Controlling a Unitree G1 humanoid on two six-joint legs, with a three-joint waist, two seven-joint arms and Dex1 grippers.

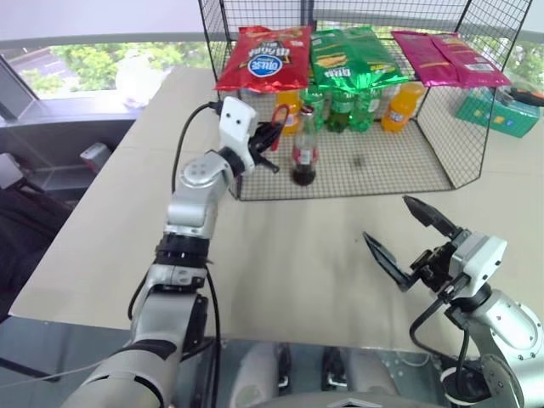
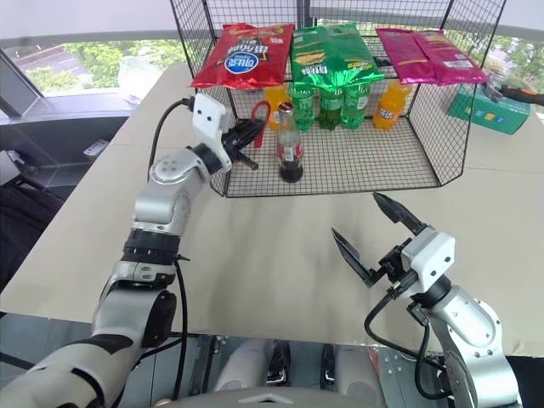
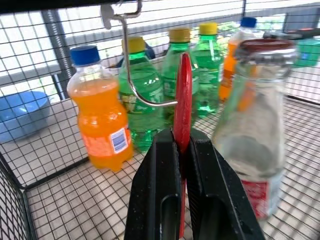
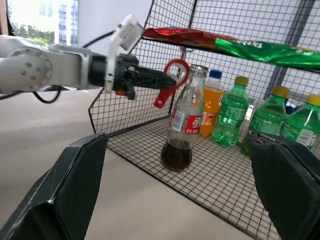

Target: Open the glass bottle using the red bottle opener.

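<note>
Upper centre of the head view, the left gripper (image 1: 270,136) clamps the red bottle opener (image 4: 172,80) by its handle, the ring head hanging off a wire hook (image 3: 131,75) inside the mesh rack (image 1: 442,144). The glass bottle (image 1: 303,146) stands upright just right of the opener, capped, its neck level with the ring. Lower right, the right gripper (image 1: 412,242) waits wide open and empty, well short of the bottle; the left arm is the nearer.
</note>
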